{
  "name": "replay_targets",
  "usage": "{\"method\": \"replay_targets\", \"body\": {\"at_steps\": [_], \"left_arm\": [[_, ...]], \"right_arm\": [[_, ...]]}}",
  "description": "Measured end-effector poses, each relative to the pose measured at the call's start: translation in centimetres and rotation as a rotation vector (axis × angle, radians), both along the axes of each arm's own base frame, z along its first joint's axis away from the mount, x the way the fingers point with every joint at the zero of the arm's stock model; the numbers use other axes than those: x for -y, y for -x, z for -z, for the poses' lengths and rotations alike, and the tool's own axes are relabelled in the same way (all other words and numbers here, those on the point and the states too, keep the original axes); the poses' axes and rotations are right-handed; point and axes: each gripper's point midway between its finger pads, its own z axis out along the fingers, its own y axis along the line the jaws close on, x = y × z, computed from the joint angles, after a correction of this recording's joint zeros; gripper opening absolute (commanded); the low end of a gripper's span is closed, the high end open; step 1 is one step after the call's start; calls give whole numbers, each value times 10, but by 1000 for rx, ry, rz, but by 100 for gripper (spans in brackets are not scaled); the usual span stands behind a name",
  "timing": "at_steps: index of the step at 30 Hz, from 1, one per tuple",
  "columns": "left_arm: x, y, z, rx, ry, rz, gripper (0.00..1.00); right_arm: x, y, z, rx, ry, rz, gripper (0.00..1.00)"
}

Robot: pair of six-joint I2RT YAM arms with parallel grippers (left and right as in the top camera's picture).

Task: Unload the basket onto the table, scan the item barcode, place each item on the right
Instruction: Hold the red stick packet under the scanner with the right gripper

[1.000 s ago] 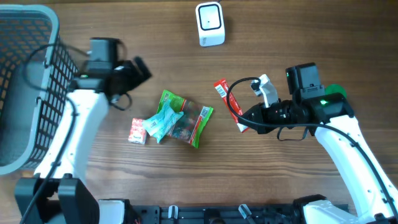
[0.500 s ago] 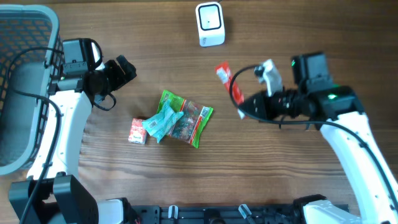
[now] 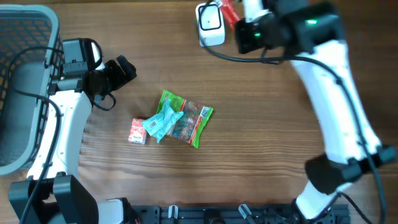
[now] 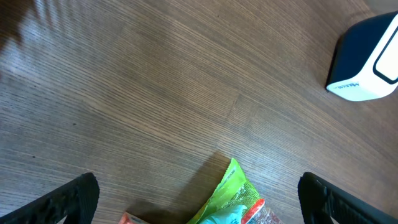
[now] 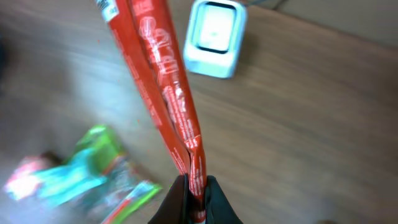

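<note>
The right hand (image 5: 193,194) is pinching the red packet (image 5: 163,81), whose far end is sticking out ahead beside the scanner (image 5: 214,36). The left hand (image 3: 123,70) is hanging wide open.

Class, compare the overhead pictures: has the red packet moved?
Yes. In the right gripper, the red packet has travelled up the picture, ending beside the white scanner.

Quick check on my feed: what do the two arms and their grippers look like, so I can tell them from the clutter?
The left arm and right arm both have white rounded links, black wrist blocks and looping black cables. The left gripper and right gripper have black fingers. A green light glows on the right wrist.
</note>
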Motion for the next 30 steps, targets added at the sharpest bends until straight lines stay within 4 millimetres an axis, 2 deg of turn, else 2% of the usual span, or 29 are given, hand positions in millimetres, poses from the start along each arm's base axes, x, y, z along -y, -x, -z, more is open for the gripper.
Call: {"method": "replay_targets", "body": {"at_steps": [3,5,6,9,11,15,17,18,20,22,24,30], "left_arm": [[0,0,0,0,0,0,100],[0,0,0,0,0,0,100],[0,0,0,-1,0,0,100],[0,0,0,-1,0,0,100],[0,0,0,0,0,0,100],[0,0,0,-1,0,0,100],[0,0,0,0,0,0,100],[0,0,0,-1,0,0,100],[0,0,0,-1,0,0,100],[0,0,0,-1,0,0,100],[0,0,0,-1,0,0,100],[0,0,0,-1,0,0,100]], "right_arm": [[-12,-27,47,6,201,43,4],[-9,-52,82,34,356,101,4],[-6,-65,93,69,430,140,4],[-9,-95,106,185,556,191,4],[-12,-114,107,274,627,219,4],[-10,-135,87,419,714,301,4],[-6,-142,85,461,779,338,4],[-4,-145,92,465,838,345,4],[-1,-150,133,414,980,306,4],[-1,-151,166,364,1047,258,4],[-5,-150,187,331,1093,204,4],[-22,-140,216,276,1158,80,4]]}}
